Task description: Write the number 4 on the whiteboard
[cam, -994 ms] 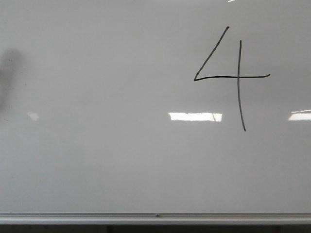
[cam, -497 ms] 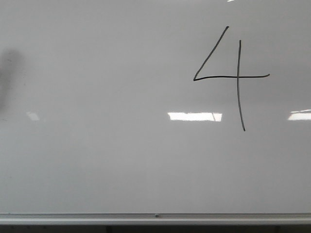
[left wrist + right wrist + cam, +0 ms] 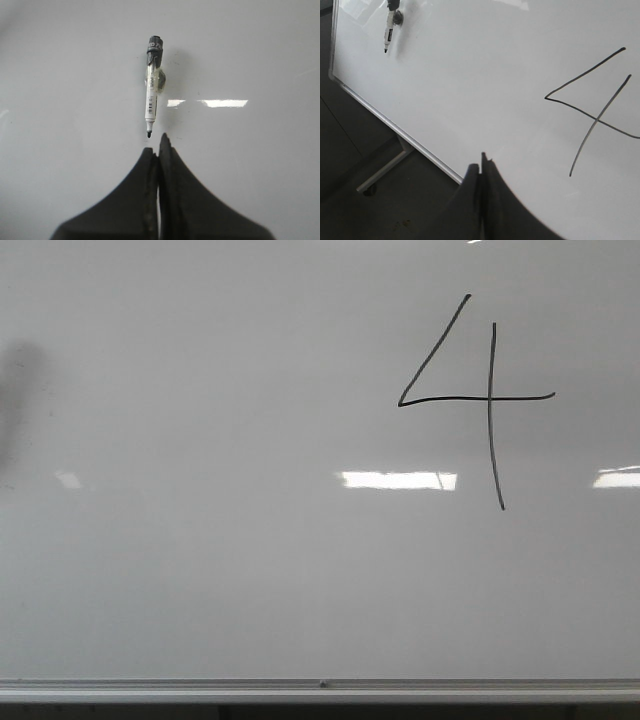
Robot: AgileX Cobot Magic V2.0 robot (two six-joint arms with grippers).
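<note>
The whiteboard (image 3: 200, 570) fills the front view, with a silver edge strip along its bottom. A thin black number 4 (image 3: 490, 398) is drawn at its upper right; it also shows in the right wrist view (image 3: 597, 117). A white marker with a black cap (image 3: 152, 85) sticks to the board, tip down, just beyond my left gripper (image 3: 157, 146), which is shut and empty. The marker also shows far off in the right wrist view (image 3: 389, 27). My right gripper (image 3: 482, 164) is shut and empty, off the board near its lower edge. Neither gripper shows in the front view.
Bright rectangular light reflections (image 3: 398, 480) lie on the board below the 4. A faint dark smudge or shadow (image 3: 22, 390) is at the board's left. The board's metal stand and caster (image 3: 380, 175) stand on the dark floor.
</note>
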